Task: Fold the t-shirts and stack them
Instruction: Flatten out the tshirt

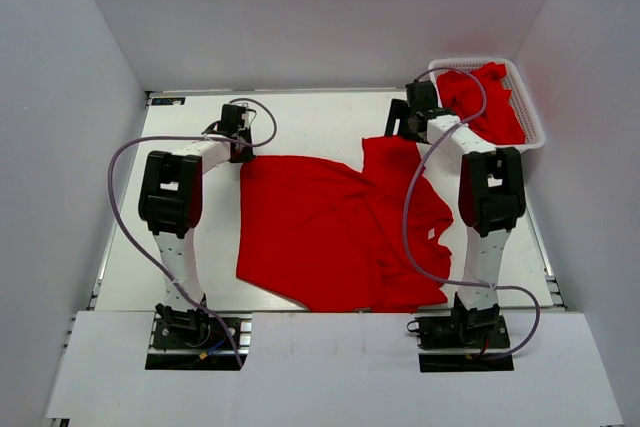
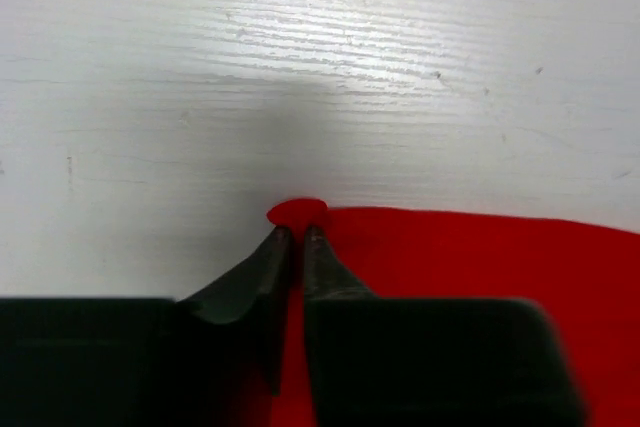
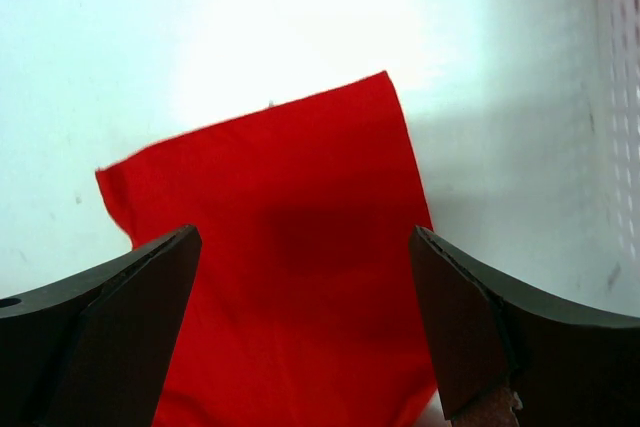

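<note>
Top view: one red t-shirt (image 1: 320, 232) lies spread on the table (image 1: 190, 117). Further t-shirts (image 1: 485, 97) are heaped in the white mesh basket (image 1: 537, 135) at the far right.
Left wrist view: the left gripper (image 2: 298, 235) is pinched together on the spread t-shirt's corner.
Right wrist view: the right gripper (image 3: 302, 237) has its fingers spread wide, with a sleeve end between them.
</note>
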Motion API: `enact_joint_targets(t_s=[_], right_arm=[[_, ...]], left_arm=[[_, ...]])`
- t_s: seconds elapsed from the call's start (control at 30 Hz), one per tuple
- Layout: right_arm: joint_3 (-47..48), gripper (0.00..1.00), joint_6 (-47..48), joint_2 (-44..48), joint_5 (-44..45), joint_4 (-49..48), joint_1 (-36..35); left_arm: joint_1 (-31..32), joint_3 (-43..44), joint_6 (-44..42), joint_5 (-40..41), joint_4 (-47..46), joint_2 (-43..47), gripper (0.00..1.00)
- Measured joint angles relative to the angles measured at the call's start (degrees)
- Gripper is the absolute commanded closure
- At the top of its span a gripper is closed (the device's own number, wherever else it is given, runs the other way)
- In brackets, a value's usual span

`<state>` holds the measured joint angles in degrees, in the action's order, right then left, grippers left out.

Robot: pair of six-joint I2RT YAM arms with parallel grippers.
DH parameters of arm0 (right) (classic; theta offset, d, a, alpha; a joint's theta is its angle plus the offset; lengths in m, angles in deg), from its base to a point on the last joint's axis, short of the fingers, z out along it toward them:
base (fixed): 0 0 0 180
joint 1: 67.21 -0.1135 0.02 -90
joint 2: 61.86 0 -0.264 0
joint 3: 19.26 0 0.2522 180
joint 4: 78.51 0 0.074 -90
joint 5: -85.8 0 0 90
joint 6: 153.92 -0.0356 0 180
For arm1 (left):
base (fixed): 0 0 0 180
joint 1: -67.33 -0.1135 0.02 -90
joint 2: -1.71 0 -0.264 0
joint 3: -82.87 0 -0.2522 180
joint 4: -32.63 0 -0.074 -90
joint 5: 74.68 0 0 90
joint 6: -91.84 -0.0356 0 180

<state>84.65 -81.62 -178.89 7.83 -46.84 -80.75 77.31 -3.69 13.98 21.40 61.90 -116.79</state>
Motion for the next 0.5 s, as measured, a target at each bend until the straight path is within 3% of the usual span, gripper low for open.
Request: enact_joint_targets(t_s=[0.03,0.07,0.5], right_arm=[[1.5,0.10,-0.1,-1.2,0.0,-0.2,0.0],[3.0,0.10,-0.3,-2.5,-0.1,-0.1,0.2],[16.0,0.10,-1.6,-16.3,1.0,0.1,1.5]], left_arm=[[0.0,0.3,-0.2,-0.4,-0.2,-0.3,0.99],[0.1,0.7,-0.3,-0.7,-0.2,-0.6,1.00],[0.3,2.2,-0.8,-2.7,-0.9,-1.7,1.00]])
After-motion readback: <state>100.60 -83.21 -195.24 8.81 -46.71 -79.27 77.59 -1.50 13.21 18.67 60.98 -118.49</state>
